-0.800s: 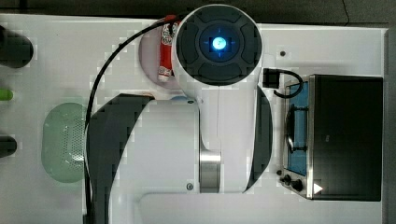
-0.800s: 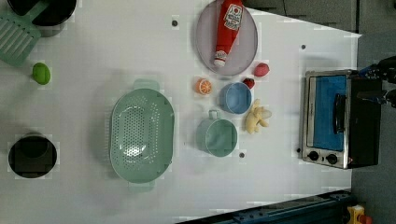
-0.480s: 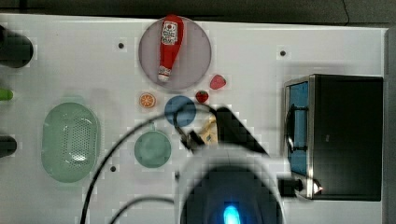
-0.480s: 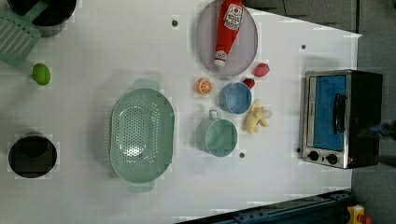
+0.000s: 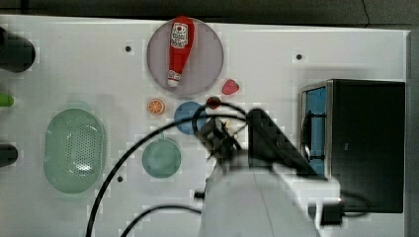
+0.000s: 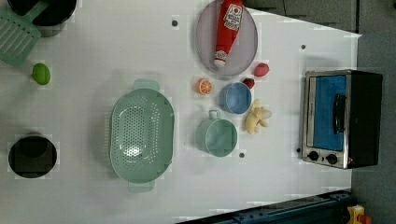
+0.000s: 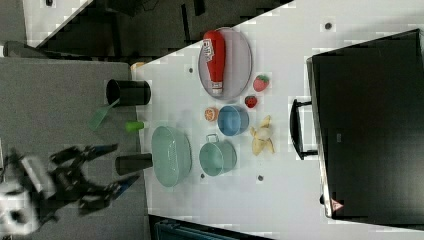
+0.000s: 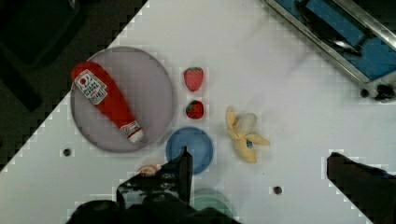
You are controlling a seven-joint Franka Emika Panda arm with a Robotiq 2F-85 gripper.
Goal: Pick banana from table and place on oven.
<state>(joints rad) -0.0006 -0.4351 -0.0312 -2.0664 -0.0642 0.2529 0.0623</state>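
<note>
Arm now swung over banana (image 6: pixel 257 118), left of oven (image 6: pixel 343 117); gripper (image 8: pixel 259 175) spread, empty; banana untouched, pick pending.

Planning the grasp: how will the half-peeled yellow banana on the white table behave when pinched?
The half-peeled yellow banana looks like a light toy. Its splayed peel flaps probably stop it rolling, but may flex or snag. The curved body could slip sideways.

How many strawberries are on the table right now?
2. The lighter strawberry lies just off the plate's edge. The darker strawberry sits between it and the blue bowl, against the bowl's rim. None seem hidden.
</note>
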